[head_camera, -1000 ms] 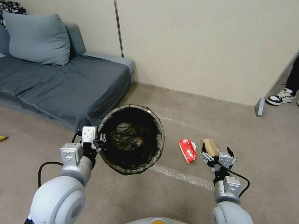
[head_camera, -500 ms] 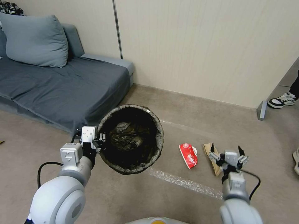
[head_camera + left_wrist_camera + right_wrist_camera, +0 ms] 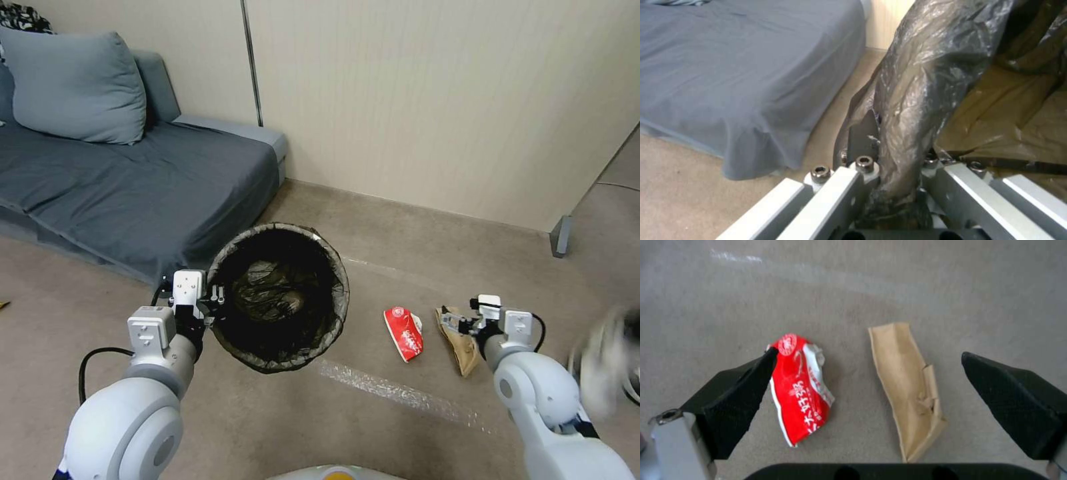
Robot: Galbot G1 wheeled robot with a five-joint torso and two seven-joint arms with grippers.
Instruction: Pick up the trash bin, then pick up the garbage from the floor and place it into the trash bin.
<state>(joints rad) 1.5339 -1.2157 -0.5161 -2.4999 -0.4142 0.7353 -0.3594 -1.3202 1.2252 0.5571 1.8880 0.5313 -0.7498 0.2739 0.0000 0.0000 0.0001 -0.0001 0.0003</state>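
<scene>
The right gripper [image 3: 869, 400], jaws spread wide, hovered over the tan paper bag [image 3: 907, 386], whose long axis ran twelve-to-six; the left gripper [image 3: 200, 313] clamped the trash bin [image 3: 280, 297] rim.

Red wrapper [image 3: 801, 391] — white script, not legible.

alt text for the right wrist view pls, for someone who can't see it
The right tool hangs open above a grey carpet floor, its two black fingertips spread wide. Between them lie a crumpled red-and-white wrapper and, beside it but apart, a flattened tan paper bag.
</scene>
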